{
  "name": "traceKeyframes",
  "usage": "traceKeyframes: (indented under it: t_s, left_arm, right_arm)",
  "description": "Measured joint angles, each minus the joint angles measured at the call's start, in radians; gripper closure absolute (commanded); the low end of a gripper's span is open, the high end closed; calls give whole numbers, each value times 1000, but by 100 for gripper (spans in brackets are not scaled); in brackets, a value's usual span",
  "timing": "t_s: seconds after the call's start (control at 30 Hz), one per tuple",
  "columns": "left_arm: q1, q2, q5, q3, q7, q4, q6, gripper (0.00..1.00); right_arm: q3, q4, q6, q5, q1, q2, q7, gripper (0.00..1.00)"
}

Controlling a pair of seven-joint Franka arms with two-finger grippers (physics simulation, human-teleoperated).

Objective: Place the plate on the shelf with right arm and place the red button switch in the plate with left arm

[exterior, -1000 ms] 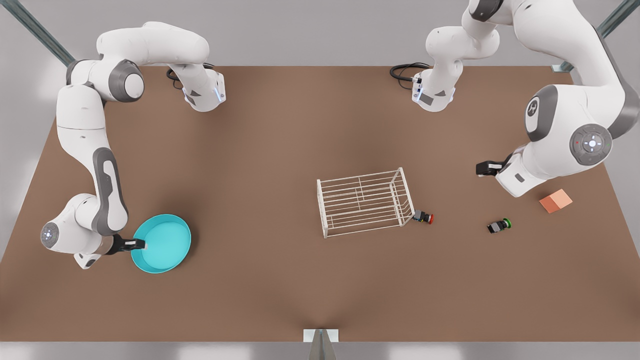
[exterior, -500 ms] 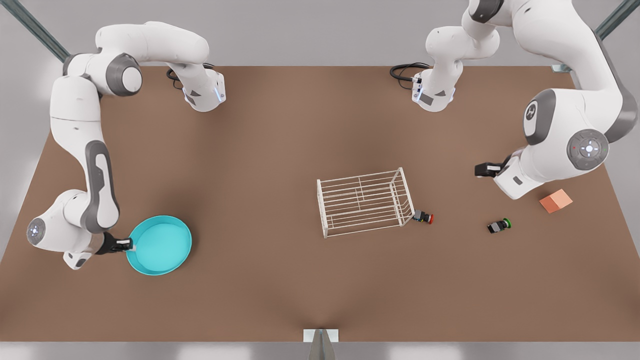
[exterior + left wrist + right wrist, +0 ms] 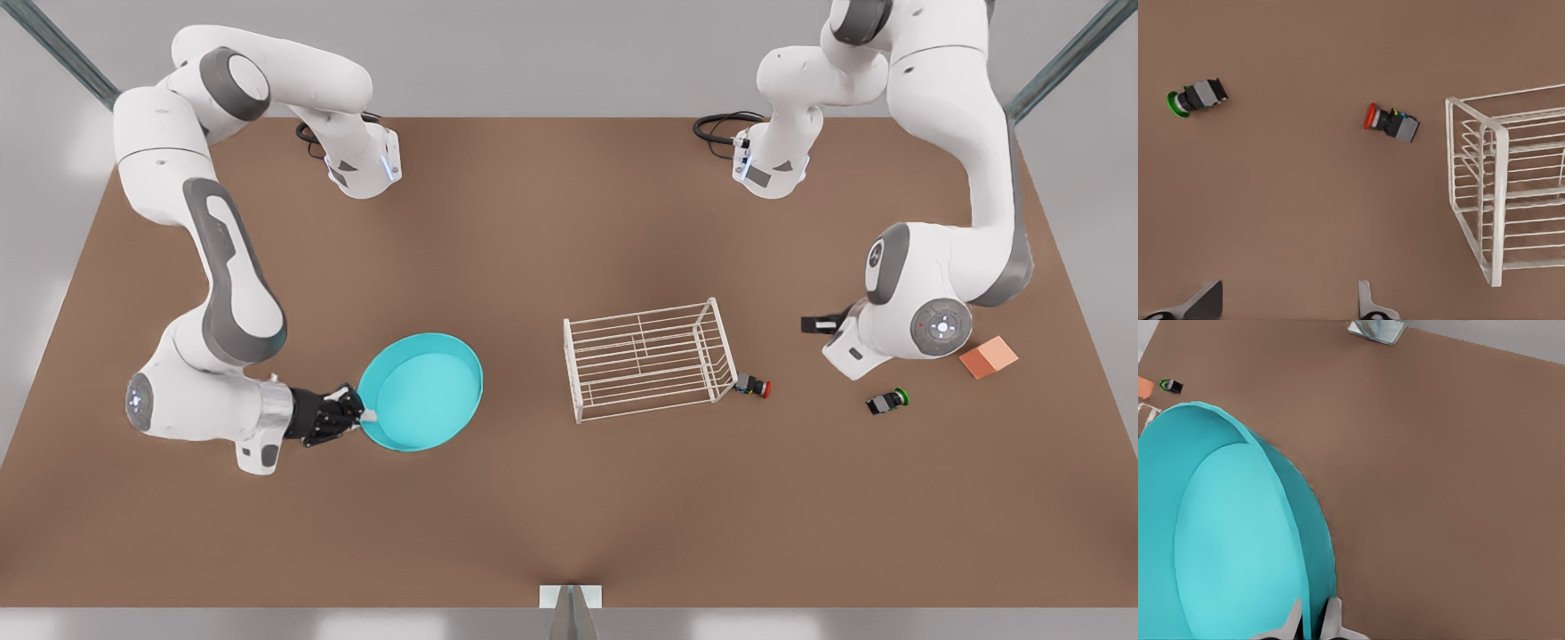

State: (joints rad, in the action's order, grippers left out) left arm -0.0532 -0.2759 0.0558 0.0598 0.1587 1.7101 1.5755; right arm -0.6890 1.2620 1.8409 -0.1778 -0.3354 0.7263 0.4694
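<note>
The turquoise plate hangs tilted over the table, left of the shelf in the front view. My right gripper is shut on its near rim, and the right wrist view shows the plate with the gripper pinching its edge. The white wire shelf stands mid-table. The red button switch lies on its side just beside the shelf's right end. My left gripper hovers open up and to the right of the switch. The left wrist view has the switch, the shelf and the gripper.
A like switch with a green cap lies right of the red one, with an orange block farther right. Both arm bases stand at the far edge of the brown table. A bracket sits at the near edge.
My right arm has carried the plate toward the front view's right, closer to the shelf. My left gripper has shifted left and lower, nearer the switches.
</note>
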Motion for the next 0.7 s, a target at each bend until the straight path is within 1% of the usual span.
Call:
traceKeyframes:
  t_s: [0.1,0.3,0.47,0.7]
  left_arm:
    - [2,-7,-3,-30,99,126,150,0]
    - [-20,-43,-86,-37,379,315,481,0]
    - [-50,-78,-150,-35,579,385,673,0]
    - [-70,-137,-218,-33,783,402,828,0]
  right_arm:
    - [-24,-47,-6,-18,115,10,-63,79]
    - [-20,-128,67,-33,341,70,-214,79]
    - [1,-171,179,-34,484,133,-331,79]
    - [55,-182,320,-27,593,188,-451,79]
